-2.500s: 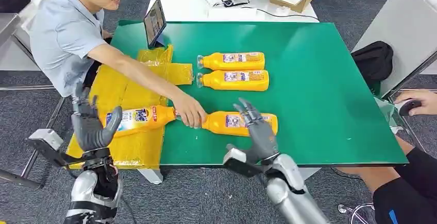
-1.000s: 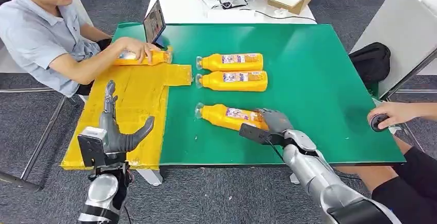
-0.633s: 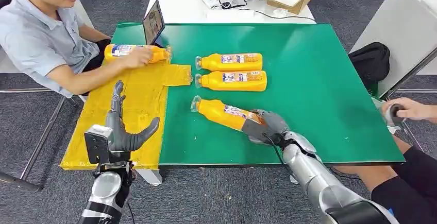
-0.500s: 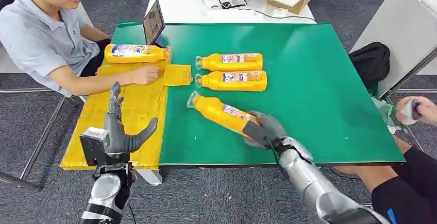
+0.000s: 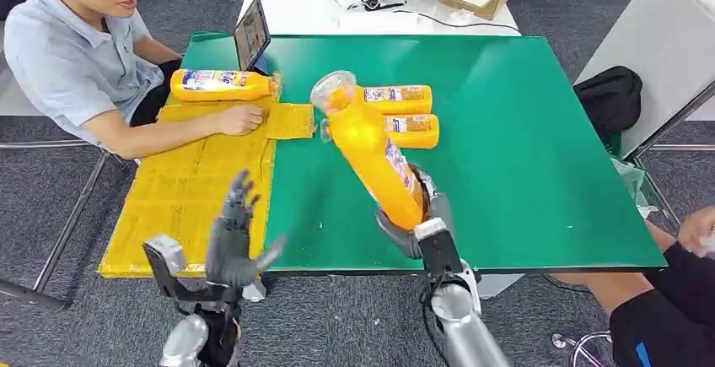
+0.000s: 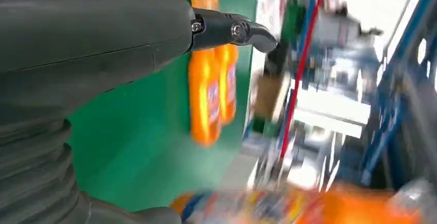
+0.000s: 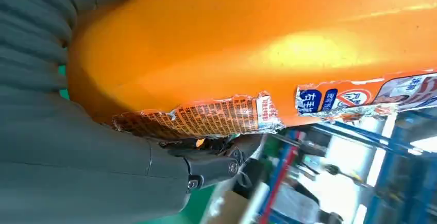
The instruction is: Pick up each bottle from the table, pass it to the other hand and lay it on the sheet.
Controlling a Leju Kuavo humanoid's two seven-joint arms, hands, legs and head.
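Observation:
My right hand [image 5: 419,225] grips the base of an orange bottle [image 5: 371,152] and holds it raised above the green table [image 5: 523,156], its clear cap tilted up and away to the left. In the right wrist view the bottle [image 7: 257,44] lies against my hand [image 7: 103,152]. My left hand [image 5: 238,239] is open with fingers spread, by the near edge of the yellow sheet [image 5: 190,190], apart from the bottle. Two more orange bottles [image 5: 403,97] [image 5: 417,131] lie side by side on the table. Another bottle [image 5: 221,84] lies at the sheet's far end.
A person sits at the left with a hand [image 5: 241,119] resting on the sheet. A tablet [image 5: 252,34] stands at the table's far left corner. A black bag [image 5: 610,101] and another person's leg [image 5: 666,308] are at the right.
My right hand has lifted the near bottle off the table and swung it upward. My left hand has moved right, toward it. The person set a bottle at the sheet's far end.

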